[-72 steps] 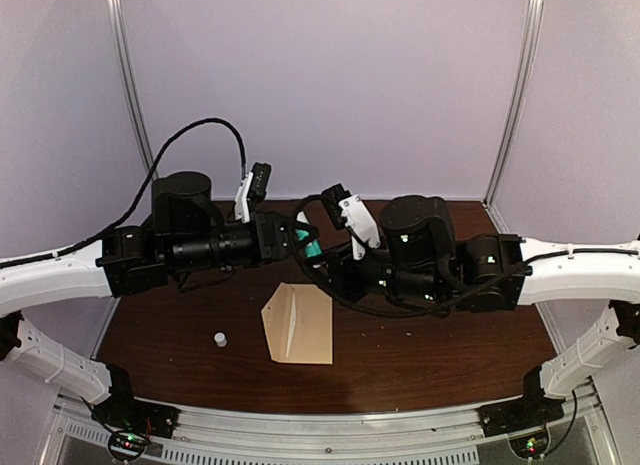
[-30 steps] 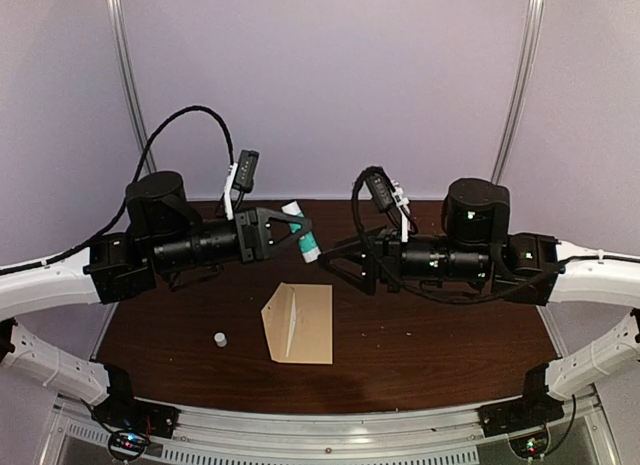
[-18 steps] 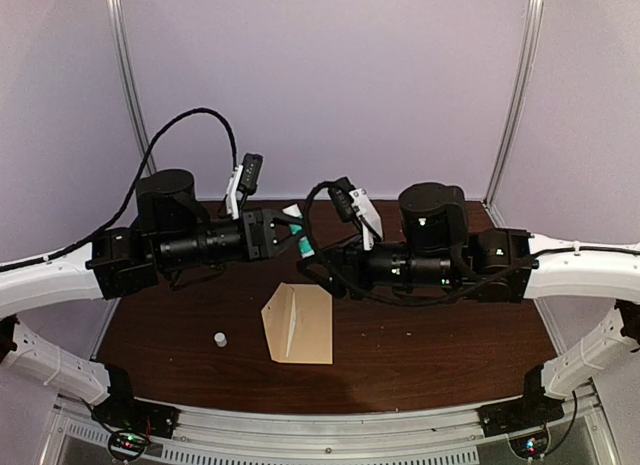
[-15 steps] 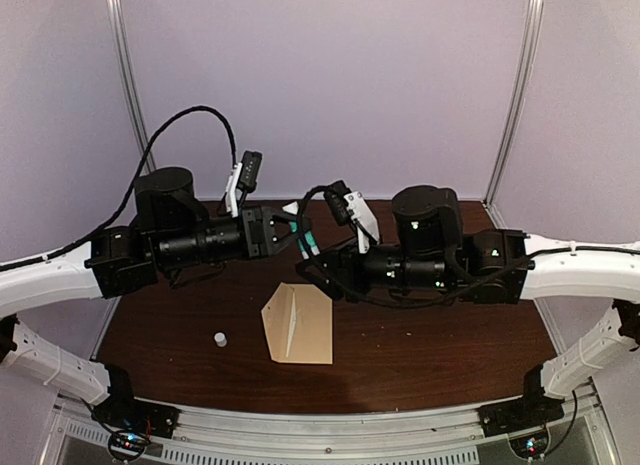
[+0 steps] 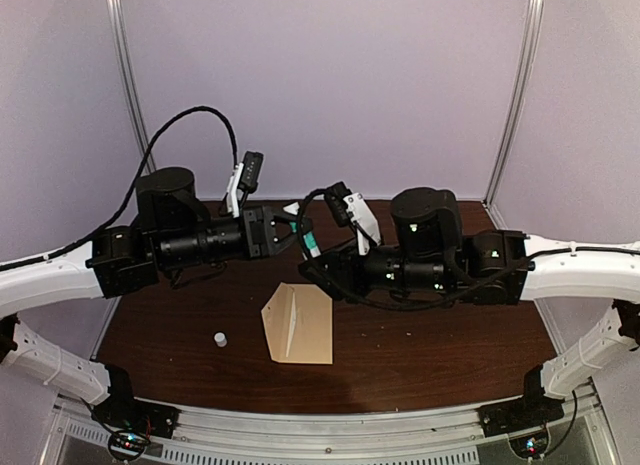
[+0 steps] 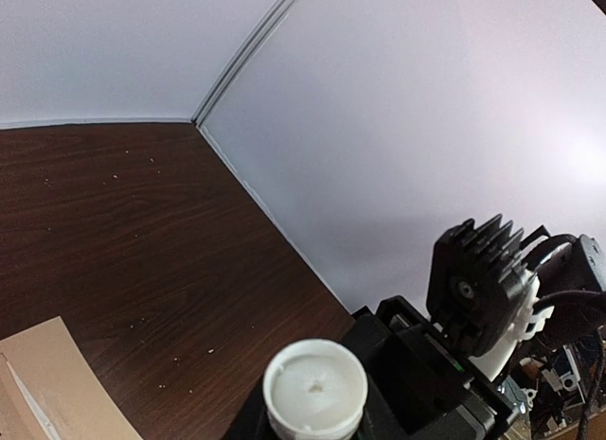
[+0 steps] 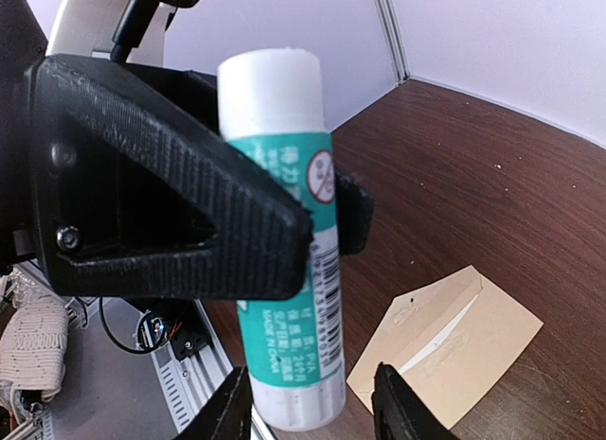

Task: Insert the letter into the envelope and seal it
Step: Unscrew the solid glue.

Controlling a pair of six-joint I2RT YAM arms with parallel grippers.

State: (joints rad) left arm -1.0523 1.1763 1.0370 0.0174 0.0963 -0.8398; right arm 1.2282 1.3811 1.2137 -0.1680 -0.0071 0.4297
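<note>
Closing in, our right jaws straddle the glue stick (image 7: 284,241) pinched in the left jaws — gripped or not, we cannot tell — so sealing the envelope (image 5: 300,330) flat on the bench (image 5: 420,355) nears.

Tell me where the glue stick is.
The glue stick is mid-air, top view centre, clamped in the left hand; the right hand flanks its lower end.
</note>
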